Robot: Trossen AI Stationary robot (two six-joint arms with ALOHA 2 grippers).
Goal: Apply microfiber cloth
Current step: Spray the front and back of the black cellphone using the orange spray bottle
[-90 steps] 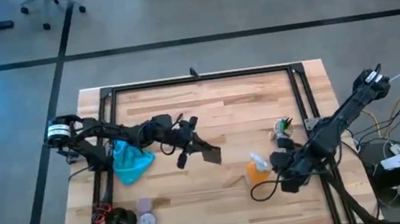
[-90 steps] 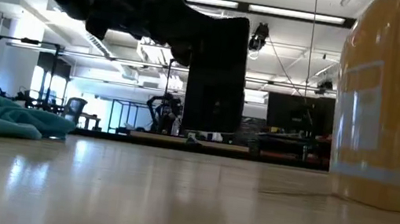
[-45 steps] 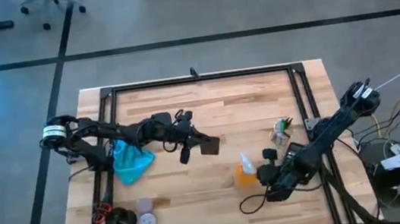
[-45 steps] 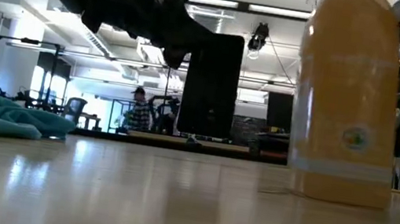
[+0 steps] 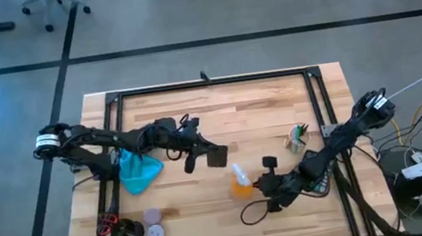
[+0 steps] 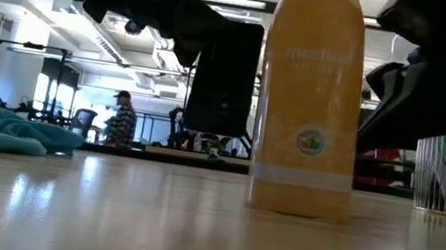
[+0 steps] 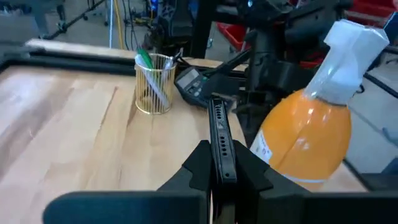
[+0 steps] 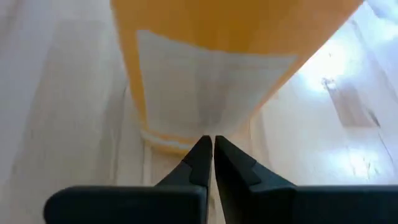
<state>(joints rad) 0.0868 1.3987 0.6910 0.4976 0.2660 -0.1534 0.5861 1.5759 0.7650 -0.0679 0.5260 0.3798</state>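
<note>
The turquoise microfiber cloth [image 5: 138,169] lies crumpled on the table at the left, beneath my left arm, and no gripper touches it; it also shows at the left in the low view [image 6: 0,132]. My left gripper [image 5: 199,153] is shut on a black phone [image 5: 216,156] near the table's middle. An orange spray bottle [image 5: 241,183] with a white head stands upright on its base just right of the phone. My right gripper [image 5: 258,185] is shut, with its tips against the bottle's right side. My left gripper pinches the phone's two flat faces [image 7: 219,163] between its two fingers, at the end nearest the arm. The fingers come roughly level from the table's left. The phone [image 6: 225,81] stands on edge, lifted clear of the table. My right gripper touches the bottle's wall just above its base [image 8: 208,127] with the tips of its shut fingers [image 8: 200,155]. The fingers come low from the table's right. The bottle [image 6: 309,111] stands upright on the table.
A gold wire cup [image 5: 300,138] with green pens stands right of the bottle, with a small black device [image 7: 194,81] beside it. Round pucks [image 5: 154,226] and a black disc [image 5: 129,234] lie at the near left. A black metal frame [image 5: 207,84] borders the table.
My right gripper has gone toward the table's left edge with its fingers shut, and the orange bottle has slid that way ahead of it, staying upright. It now stands close beside the phone. My left gripper has kept hold of the lifted phone.
</note>
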